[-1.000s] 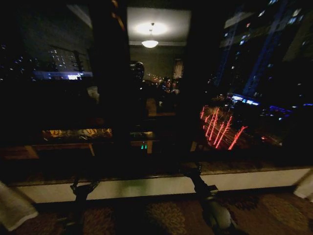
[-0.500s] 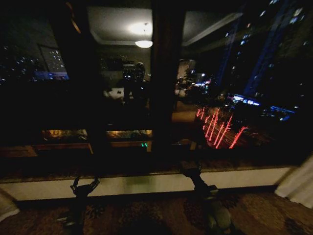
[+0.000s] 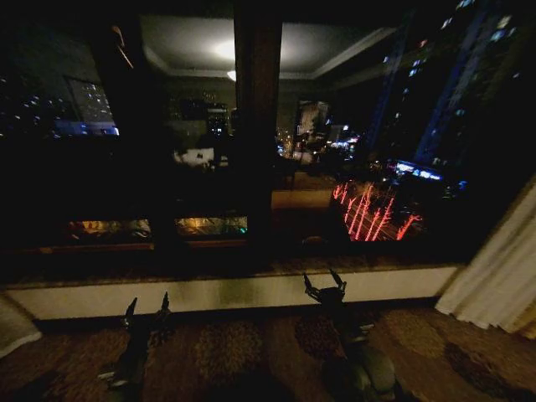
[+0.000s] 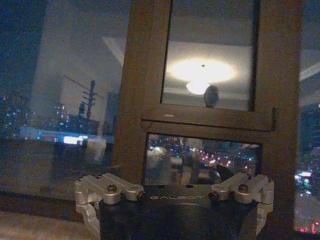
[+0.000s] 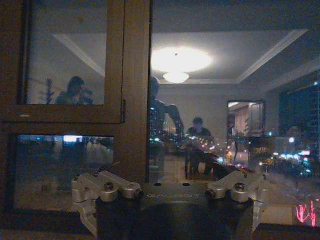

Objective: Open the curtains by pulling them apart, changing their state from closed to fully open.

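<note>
Both grippers are low over the patterned carpet, short of the window. The left gripper has its fingers spread with nothing between them; its wrist view shows the two finger bases wide apart, pointed at the brown window frame. The right gripper is likewise spread and bare, aimed at the glass beside the same dark frame post. Ahead of both runs a pale sill wall along the window's foot, with open carpet between it and the arms. The curtains are drawn out to the sides: one cream panel hangs at the right edge, and a small pale bit sits at the left edge. Between them the dark glass lies uncovered.
</note>
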